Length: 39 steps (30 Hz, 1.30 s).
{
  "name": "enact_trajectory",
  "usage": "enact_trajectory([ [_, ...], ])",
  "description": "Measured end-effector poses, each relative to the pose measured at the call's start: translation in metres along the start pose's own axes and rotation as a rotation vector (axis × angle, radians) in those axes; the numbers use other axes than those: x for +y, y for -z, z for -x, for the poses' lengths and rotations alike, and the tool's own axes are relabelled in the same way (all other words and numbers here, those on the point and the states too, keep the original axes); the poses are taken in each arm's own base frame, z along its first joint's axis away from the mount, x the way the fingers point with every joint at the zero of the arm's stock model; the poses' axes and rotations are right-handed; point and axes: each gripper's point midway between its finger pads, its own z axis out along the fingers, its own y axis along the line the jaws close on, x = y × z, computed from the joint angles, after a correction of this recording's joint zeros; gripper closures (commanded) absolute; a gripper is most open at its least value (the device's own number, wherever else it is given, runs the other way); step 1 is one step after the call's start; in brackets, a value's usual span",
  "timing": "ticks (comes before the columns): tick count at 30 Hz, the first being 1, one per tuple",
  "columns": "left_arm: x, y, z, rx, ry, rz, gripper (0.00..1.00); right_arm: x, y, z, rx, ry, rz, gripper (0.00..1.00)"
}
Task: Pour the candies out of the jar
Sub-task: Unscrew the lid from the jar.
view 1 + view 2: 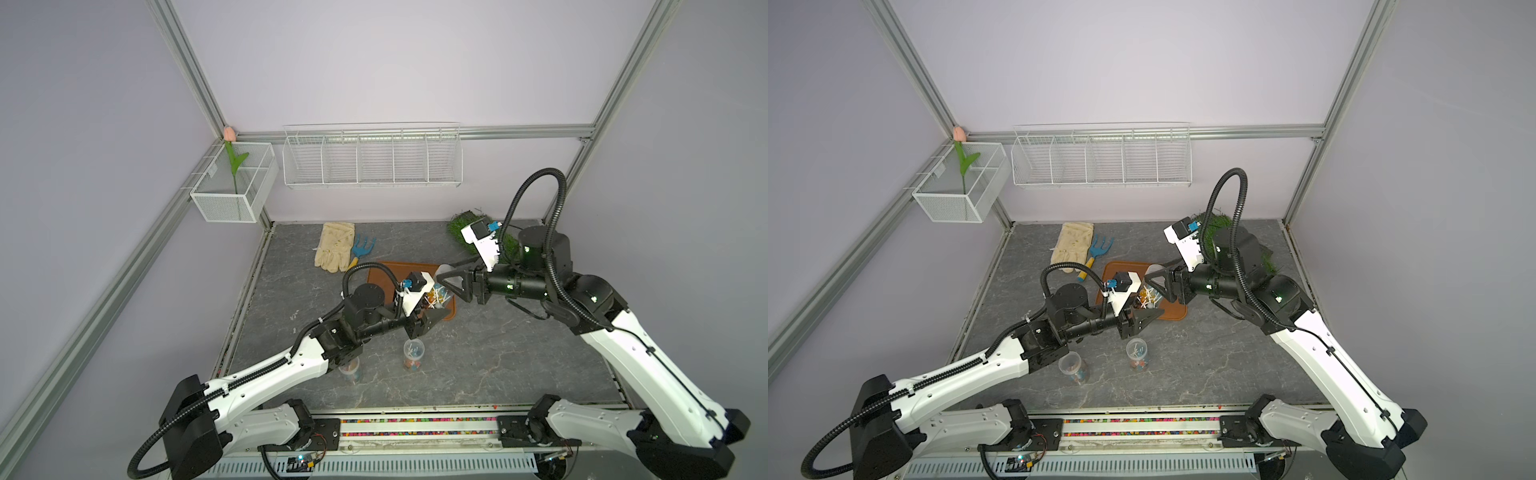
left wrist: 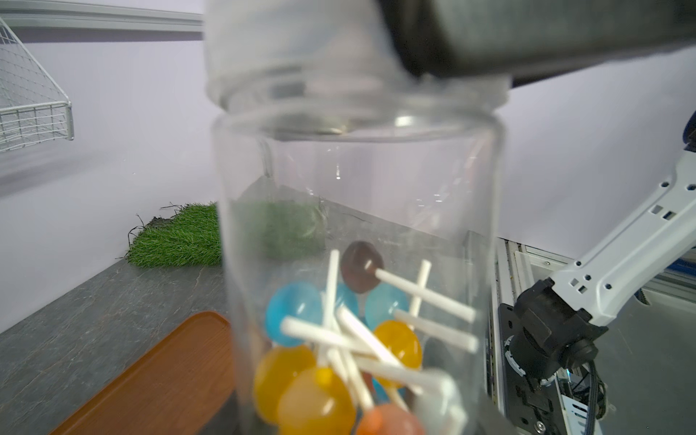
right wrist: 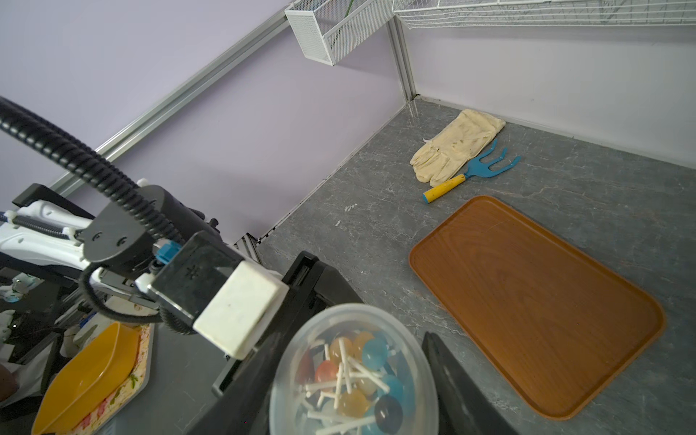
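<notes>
Clear jar (image 2: 357,226), lid (image 3: 350,316) on, candies (image 2: 339,339) heaped inside, above the brown tray (image 3: 527,301).
The left gripper (image 1: 435,316) is clamped on the jar's lower part; the right gripper (image 1: 446,284) has its jaws either side of the lid, pressing or not I cannot tell.

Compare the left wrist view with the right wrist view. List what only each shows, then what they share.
Only the left wrist view shows the green artificial grass mat and the white-and-black right arm.

Only the right wrist view shows the cream fabric glove, the blue hand rake with a yellow handle and the yellow plastic dish.

Both show the clear plastic jar holding the small lollipop candies, the brown rectangular tray and the grey stone-pattern table. The left wrist view sees the jar from its side, the right wrist view through its lid.
</notes>
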Motion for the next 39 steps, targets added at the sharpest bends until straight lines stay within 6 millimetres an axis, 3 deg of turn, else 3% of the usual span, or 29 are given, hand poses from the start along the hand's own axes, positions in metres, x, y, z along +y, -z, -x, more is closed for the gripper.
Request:
enact_trajectory([
  [6, 0.0, 0.001, 0.004, -0.015, -0.003, 0.0, 0.56, 0.003, 0.001, 0.005, 0.009, 0.049, 0.025, 0.5],
  [18, -0.014, 0.008, 0.021, -0.067, -0.018, -0.064, 0.56, 0.031, 0.013, 0.011, 0.002, 0.257, 0.318, 0.47],
  [19, -0.014, 0.008, 0.022, -0.07, -0.019, -0.066, 0.56, 0.032, 0.013, 0.011, 0.001, 0.269, 0.329, 0.44],
  [23, -0.016, 0.009, 0.02, -0.062, -0.017, -0.071, 0.56, 0.039, 0.015, 0.011, -0.006, 0.293, 0.368, 0.09],
  [25, -0.015, 0.008, 0.016, -0.046, -0.012, -0.068, 0.56, 0.043, 0.018, 0.012, -0.014, 0.3, 0.384, 0.04],
  [31, -0.012, 0.007, 0.012, -0.031, -0.007, -0.053, 0.56, 0.049, 0.036, 0.022, -0.073, 0.28, 0.334, 0.01],
  [39, -0.007, 0.007, 0.004, -0.024, -0.004, -0.022, 0.56, 0.035, 0.044, 0.027, -0.109, 0.176, 0.207, 0.01],
])
